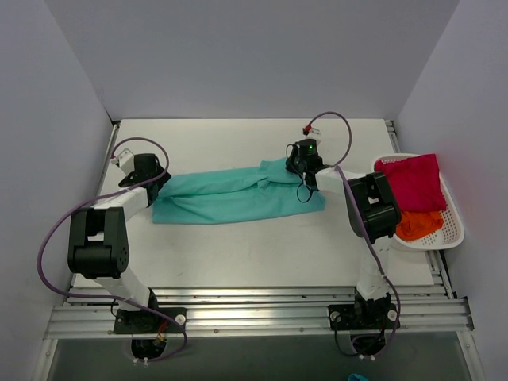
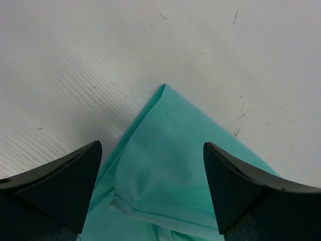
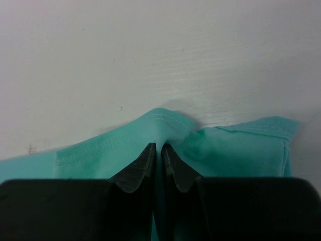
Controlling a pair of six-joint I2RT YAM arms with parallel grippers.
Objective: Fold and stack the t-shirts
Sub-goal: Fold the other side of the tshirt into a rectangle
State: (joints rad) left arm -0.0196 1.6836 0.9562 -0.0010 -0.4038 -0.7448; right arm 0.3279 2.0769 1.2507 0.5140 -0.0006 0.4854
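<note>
We have the teal t-shirt (image 1: 238, 198) stretched out as a long, rumpled band across the middle of the worktop (image 1: 238, 258), running left to right between the two arms. At its right end the right gripper (image 3: 156, 146) is down on the cloth. From the wrist view we see its fingers pressed together, with a stitched hem of teal fabric bunched up and pinched between the tips. Over at the left end, the left gripper (image 2: 153, 150) hangs above a pointed corner of the same shirt, fingers spread wide on either side of it. We can't quite tell from this angle whether the tips touch the cloth or the worktop. The corner lies flat, with a folded layer showing beneath it. Off to the right, well apart from the teal one, the crimson-pink t-shirt (image 1: 413, 181) sits heaped in the white mesh basket (image 1: 454, 226) at the worktop's right edge. The orange t-shirt (image 1: 418, 225) is crumpled just beside it at the basket's near end, the two touching.
</note>
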